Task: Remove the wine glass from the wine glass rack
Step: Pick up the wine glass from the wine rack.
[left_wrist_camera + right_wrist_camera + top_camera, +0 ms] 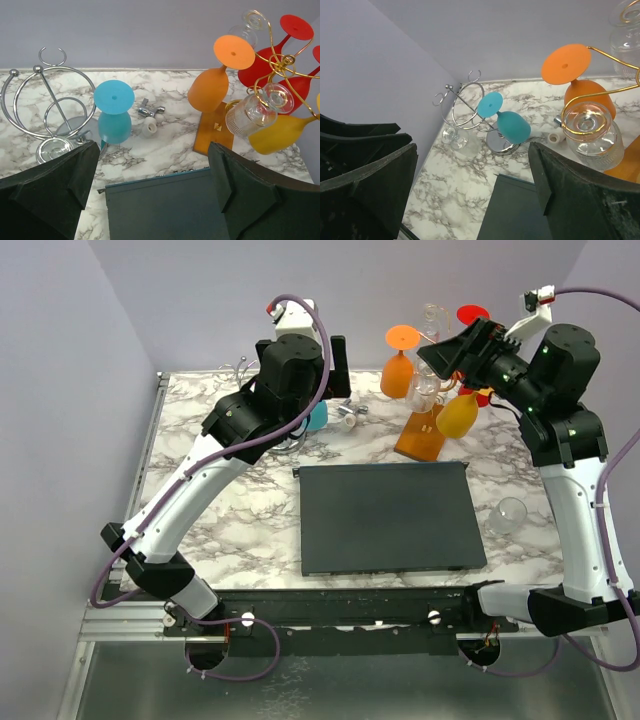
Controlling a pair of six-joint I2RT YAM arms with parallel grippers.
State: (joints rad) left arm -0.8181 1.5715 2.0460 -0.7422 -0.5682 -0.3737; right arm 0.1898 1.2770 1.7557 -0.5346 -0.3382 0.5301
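Holding the left gripper released in the top view, jaws spread and grasping nothing, raised over the far left of the table. Holding the right gripper released too, empty, raised just beside the rack at the far right. Showing the rack standing just past the far right corner of the mat, with an orange glass, a clear glass and a yellow glass hanging from it foot up; showing also a loose glass lying on the table right of the mat. Looking out past the left gripper from the left wrist, with both dark fingers standing wide and nothing between them: catching the rack ahead to the right, well apart, carrying the orange glass, the clear glass, the yellow glass and red glasses on gold hooks; catching a chrome stand to the left and a blue glass beside it. Looking out past the right gripper from the right wrist, jaws again gaping and empty: finding the clear glass hanging in a gold hook close above the right-hand finger, not telling whether touching; finding the orange glass just behind it, and the blue glass beside the chrome stand farther left, beyond the mat.
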